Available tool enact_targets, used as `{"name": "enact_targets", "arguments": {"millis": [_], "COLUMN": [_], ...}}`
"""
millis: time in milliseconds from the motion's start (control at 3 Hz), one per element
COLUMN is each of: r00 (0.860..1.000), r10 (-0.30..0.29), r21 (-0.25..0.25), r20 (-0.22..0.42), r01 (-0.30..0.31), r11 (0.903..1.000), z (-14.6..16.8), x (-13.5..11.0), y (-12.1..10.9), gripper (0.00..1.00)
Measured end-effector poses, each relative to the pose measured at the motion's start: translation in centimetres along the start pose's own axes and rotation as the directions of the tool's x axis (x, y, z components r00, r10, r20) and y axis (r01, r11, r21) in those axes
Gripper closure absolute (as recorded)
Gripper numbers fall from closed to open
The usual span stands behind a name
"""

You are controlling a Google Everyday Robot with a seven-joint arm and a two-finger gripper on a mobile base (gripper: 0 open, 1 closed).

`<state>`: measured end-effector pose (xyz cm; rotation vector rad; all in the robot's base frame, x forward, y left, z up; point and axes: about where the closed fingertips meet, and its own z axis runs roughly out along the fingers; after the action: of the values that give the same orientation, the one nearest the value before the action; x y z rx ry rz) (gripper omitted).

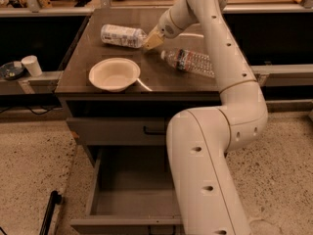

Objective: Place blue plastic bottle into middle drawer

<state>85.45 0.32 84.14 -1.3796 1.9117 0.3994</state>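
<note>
Tan claw (152, 41) on a white arm (231, 58) hangs over the dark brown counter (164, 80), just beside the bottle (121, 35) with its white and pale-blue printed label. The bowl (114, 74) is cream, and the drawer (132, 180) is plain grey.

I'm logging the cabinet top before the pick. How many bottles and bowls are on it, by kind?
Bottles: 2, the blue plastic bottle and a clear ribbed bottle, both lying on their sides.
Bowls: 1, a white bowl.
Total: 3.
The pincer is over the cabinet top, at the end of the blue plastic bottle.
</note>
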Motion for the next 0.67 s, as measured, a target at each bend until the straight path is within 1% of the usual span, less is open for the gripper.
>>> {"name": "enact_targets", "arguments": {"millis": [333,667], "r00": [0.993,0.976], "r10": [-0.09,-0.17], "r21": [0.014,0.024], "r20": [-0.071,-0.138], "r01": [0.091,0.175], "r11": [0.9957,0.9843], "z": [-0.3,-0.8], "x": [-1.7,-3.3], "y": [0.6,1.0], "gripper": [1.0,1.0]}}
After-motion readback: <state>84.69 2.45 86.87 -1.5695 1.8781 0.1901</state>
